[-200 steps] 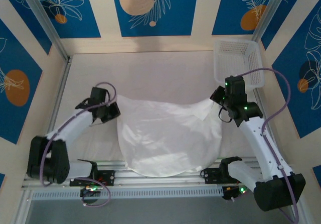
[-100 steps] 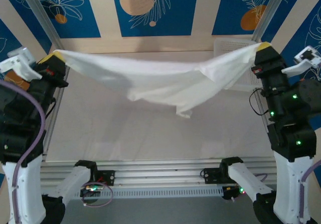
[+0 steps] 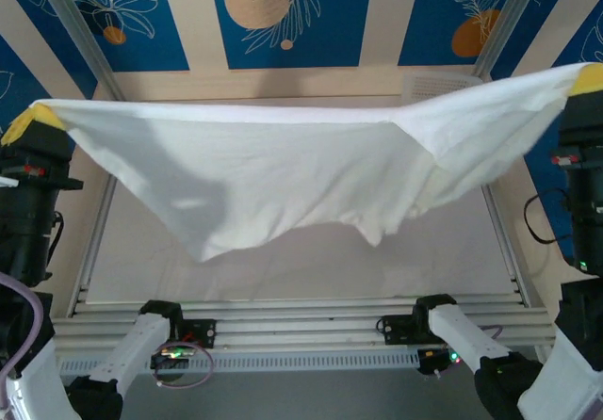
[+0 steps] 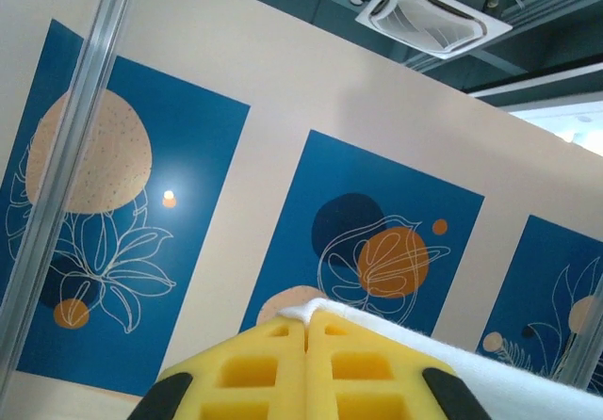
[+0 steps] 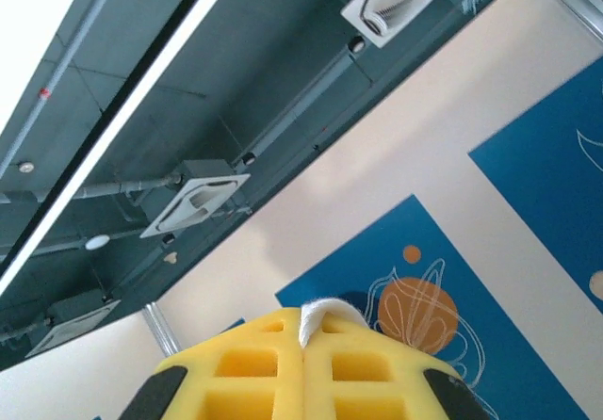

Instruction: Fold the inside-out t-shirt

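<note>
Elevation of the inside-out t-shirt (image 3: pixel 283 175) had increased against the earlier frames. One second before, it lay spread on the desk (image 3: pixel 283 269) between both arms. Half a second before, it hung as a narrow band between them. In the present top external view it was drawn out into a broad white sheet, clear of the desk. Its upper edge ran nearly straight from left to right, and its lower edge sagged to one point at lower left and a smaller one near centre. Both arms stood higher and farther apart than before.

The left end effector (image 3: pixel 28 121) held the upper left corner. The right end effector (image 3: pixel 589 76) held the upper right corner, slightly higher in view. In the left wrist view the yellow pads (image 4: pixel 254 363) of the left end effector (image 4: pixel 307 331) were pressed together, and a fold of the inside-out t-shirt (image 4: pixel 471 368) emerged between them and trailed right. In the right wrist view the right end effector (image 5: pixel 303 335) was likewise clamped, with a small tuft of the inside-out t-shirt (image 5: pixel 322 309) at the pad seam. The white mesh basket (image 3: pixel 438 83) sat at the far right of the desk, partly behind the shirt.
</note>
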Controlling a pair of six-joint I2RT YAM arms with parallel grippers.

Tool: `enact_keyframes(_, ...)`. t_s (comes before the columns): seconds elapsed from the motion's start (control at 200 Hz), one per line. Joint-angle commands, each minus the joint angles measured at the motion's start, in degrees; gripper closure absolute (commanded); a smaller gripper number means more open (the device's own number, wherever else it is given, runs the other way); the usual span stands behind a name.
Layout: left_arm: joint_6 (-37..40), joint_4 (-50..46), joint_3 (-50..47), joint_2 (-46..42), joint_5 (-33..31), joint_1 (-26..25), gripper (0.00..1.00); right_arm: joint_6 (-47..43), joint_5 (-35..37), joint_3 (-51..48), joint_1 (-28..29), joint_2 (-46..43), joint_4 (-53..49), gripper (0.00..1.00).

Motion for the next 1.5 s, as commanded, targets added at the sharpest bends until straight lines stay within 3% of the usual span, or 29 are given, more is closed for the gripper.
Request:
enact_keyframes(0.0, 1.6, 1.4, -1.8, 4.1, -2.7, 0.7, 1.00, -3.2, 0.8, 0.4, -0.3, 5.6, -0.6, 1.00)
enact_keyframes(0.285, 4.0, 9.8, -12.7, 21.8, -7.2, 0.9, 1.00, -6.0, 1.8, -6.0, -0.3, 22.6, -0.1, 1.00)
enact_keyframes(0.41, 3.1, 16.0, -15.0, 35.2, -7.8, 2.1, 1.00, -5.1, 2.7, -8.2, 0.2, 32.7, 0.9, 1.00)
enact_keyframes(0.535, 1.3, 17.9, -9.2, 52.0, -5.7, 4.3, 1.00, -5.3, 1.2, -4.8, 0.5, 46.6, 2.8, 0.97)
enact_keyframes(0.575, 0.6, 19.1, -5.7, 57.3, -4.2, 5.3, 0.91, -7.2, 0.2, -0.1, 0.5, 52.1, 2.5, 0.89)
enact_keyframes(0.665, -0.6, 17.8, 5.3, 67.1, 1.3, 7.6, 0.51, -11.9, -4.7, 21.4, 0.4, 67.1, -8.4, 0.52)
enact_keyframes(0.745, 0.4, 13.2, 13.2, 70.2, 3.9, 8.5, 0.40, -17.1, -8.2, 56.7, 0.4, 84.8, -29.2, 0.43)
enact_keyframes(0.765, 0.5, 12.6, 13.7, 69.8, 4.0, 8.6, 0.40, -18.0, -8.7, 61.3, 0.2, 87.8, -32.2, 0.43)
enact_keyframes(0.825, -0.2, 11.2, 12.8, 67.1, 4.3, 8.6, 0.39, -17.8, -13.3, 53.8, -1.1, 83.5, -32.4, 0.40)
enact_keyframes(0.935, -5.4, 7.6, 5.5, 58.3, 8.1, 8.4, 0.39, -25.8, -22.3, 53.4, -1.8, 80.8, -40.1, 0.40)
enact_keyframes(1.045, -11.8, 6.3, -8.0, 47.7, 12.9, 6.6, 0.38, -26.7, -21.3, 40.9, -1.6, 71.8, -42.6, 0.40)
enact_keyframes(1.115, -13.0, 6.9, -17.6, 41.7, 14.0, 3.3, 0.40, -26.6, -16.7, 37.1, -1.1, 68.7, -46.7, 0.40)
enact_keyframes(1.195, -12.5, 6.7, -26.4, 37.7, 12.3, -1.8, 0.61, -25.1, -15.2, 28.7, -1.0, 65.5, -48.8, 0.48)
enact_keyframes(1.3, -11.7, 6.2, -34.1, 37.8, 11.7, -5.6, 1.00, -23.6, -17.6, -0.5, -1.0, 54.3, -35.0, 0.57)
enact_keyframes(1.395, -11.9, 7.6, -38.7, 40.5, 12.6, -6.1, 1.00, -20.0, -21.9, -21.6, -2.6, 45.8, -22.9, 0.65)
enact_keyframes(1.495, -12.5, 8.5, -40.9, 45.0, 10.7, -6.5, 1.00, -13.9, -22.6, -36.6, -2.6, 41.9, -14.9, 0.85)
